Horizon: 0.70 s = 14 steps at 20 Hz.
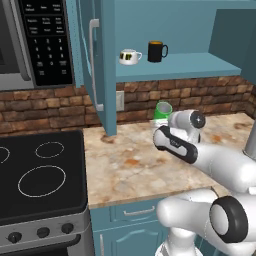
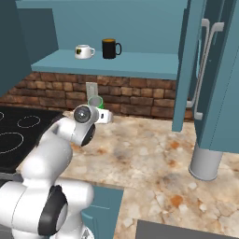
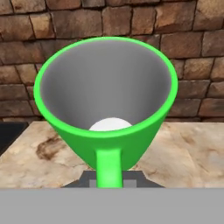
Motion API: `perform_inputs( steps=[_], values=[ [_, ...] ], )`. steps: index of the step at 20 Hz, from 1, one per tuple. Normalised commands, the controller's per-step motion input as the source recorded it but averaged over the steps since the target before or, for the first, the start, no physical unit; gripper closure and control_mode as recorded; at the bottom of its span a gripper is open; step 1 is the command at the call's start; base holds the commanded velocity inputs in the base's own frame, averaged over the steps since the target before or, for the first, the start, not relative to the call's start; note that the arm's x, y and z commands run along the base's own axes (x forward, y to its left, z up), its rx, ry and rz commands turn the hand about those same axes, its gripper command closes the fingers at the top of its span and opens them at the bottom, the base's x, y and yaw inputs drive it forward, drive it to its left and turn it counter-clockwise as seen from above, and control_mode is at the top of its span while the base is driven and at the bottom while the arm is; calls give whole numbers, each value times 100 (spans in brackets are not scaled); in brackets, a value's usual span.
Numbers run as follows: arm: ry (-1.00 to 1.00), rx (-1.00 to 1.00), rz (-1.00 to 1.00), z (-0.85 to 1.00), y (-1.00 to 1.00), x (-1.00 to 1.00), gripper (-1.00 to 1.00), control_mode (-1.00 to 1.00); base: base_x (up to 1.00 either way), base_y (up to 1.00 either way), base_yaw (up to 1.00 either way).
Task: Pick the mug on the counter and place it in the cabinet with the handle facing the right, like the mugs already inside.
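Figure: the mug gripped by its handle, read near to far. Nearest me, the arm point(image 1: 220, 165) reaches forward over the counter point(image 1: 130, 165), its wrist just short of the mug point(image 3: 107, 100). In the hand view the mug is very close and seen from above its rim, its handle point(image 3: 108, 168) turned straight toward the camera. The gripper point(image 3: 109, 181) shows as dark tips at the bottom, to either side of the handle; it is closed on the handle. In the base views the mug is held tilted at the back of the counter, near the brick wall point(image 2: 140, 100) and partly hidden by the wrist. Beyond and above is the open cabinet point(image 1: 200, 65), where a white mug point(image 1: 130, 57) and a black mug point(image 1: 157, 51) stand, handles to the right.

I judge the mug light, rigid and smooth-walled, so likely to slip; its flared wall narrows downward. I would keep hold of the handle and turn it to the right.
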Motion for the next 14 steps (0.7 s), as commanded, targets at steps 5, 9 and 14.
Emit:
perform_inputs(
  steps=[5, 9, 14],
  values=[
    [3, 15, -2, 37, 0, 0, 100, -100, 0, 0, 0],
    [6, 22, 0, 24, 0, -6, 100, -100, 0, 0, 0],
    [3, 15, 0, 23, 2, -24, 100, -100, 0, 0, 0]
  ],
)
